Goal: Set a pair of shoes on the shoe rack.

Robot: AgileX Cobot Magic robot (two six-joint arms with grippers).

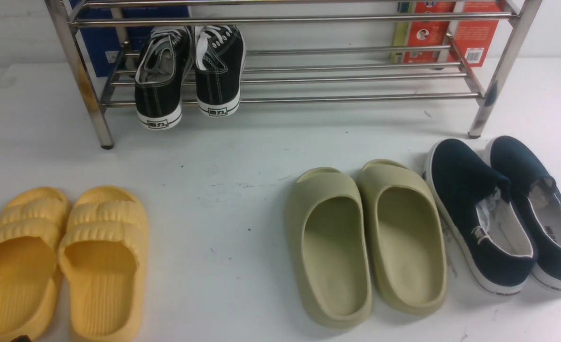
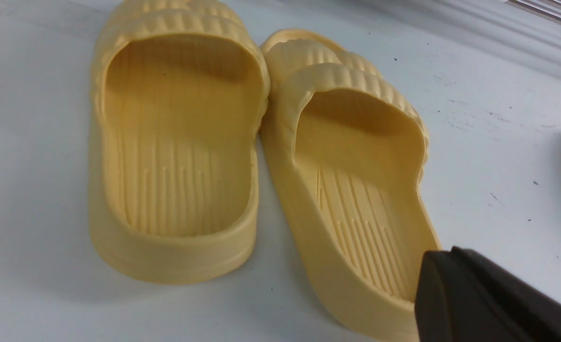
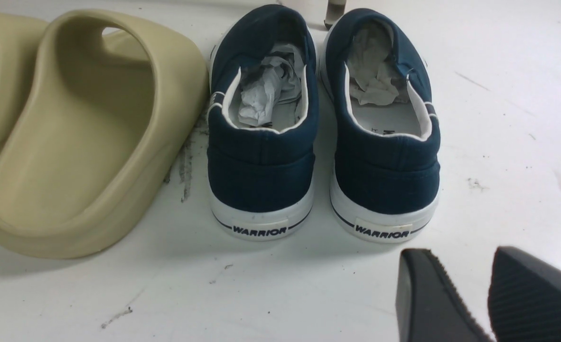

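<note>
Shoe rack [image 1: 280, 97]: standing at the far side of the table [image 1: 223, 156]. Pair of shoes [image 1: 188, 71]: sitting side by side on its lower tier, toward the left end, heels facing the robot. Foam slides [image 1: 62, 261]: lying near left. Second slides [image 1: 366, 242]: lying right of centre. Slip-ons [image 1: 503, 213]: lying just beside them, far right. Boxes [image 1: 446, 33]: standing behind the rack.

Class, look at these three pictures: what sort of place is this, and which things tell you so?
Probably a staged shoe-tidying test setup, not a real hallway: a stainless-steel tubular shoe rack on a scuffed white surface, black canvas lace-up sneakers on its lower tier, and black robot gripper fingers in the wrist view.
</note>
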